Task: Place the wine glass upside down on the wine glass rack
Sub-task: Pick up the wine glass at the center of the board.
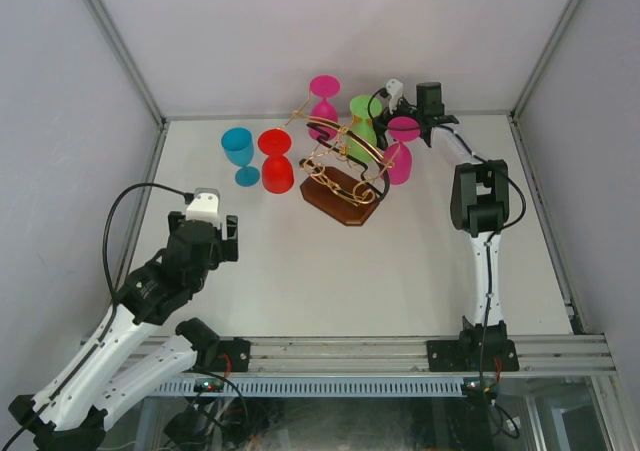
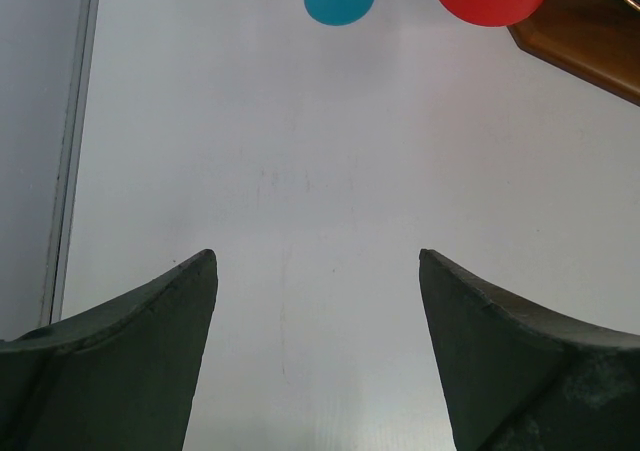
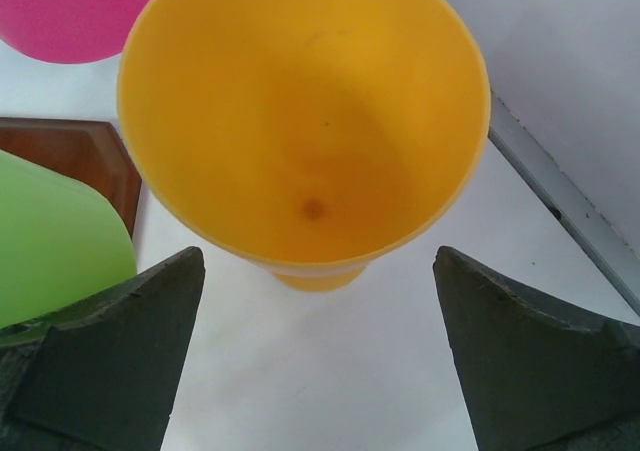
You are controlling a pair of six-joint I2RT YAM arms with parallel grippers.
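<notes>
The wine glass rack (image 1: 340, 176), gold wire on a dark wooden base (image 3: 70, 156), stands mid-table and carries two pink glasses (image 1: 323, 106) and a green one (image 1: 362, 126) upside down. A yellow wine glass (image 3: 305, 121) stands upright just beyond my right gripper (image 3: 318, 256), which is open with its fingers on either side of the glass foot and not touching it. In the top view my right gripper (image 1: 410, 106) sits at the back right of the rack and the green glass mostly hides the yellow glass. My left gripper (image 2: 315, 261) is open and empty over bare table.
A blue glass (image 1: 238, 151) stands upright and a red glass (image 1: 276, 166) stands upside down on the table left of the rack. Both show at the top of the left wrist view, along with the rack's base (image 2: 590, 46). Back wall rail runs close behind the right gripper.
</notes>
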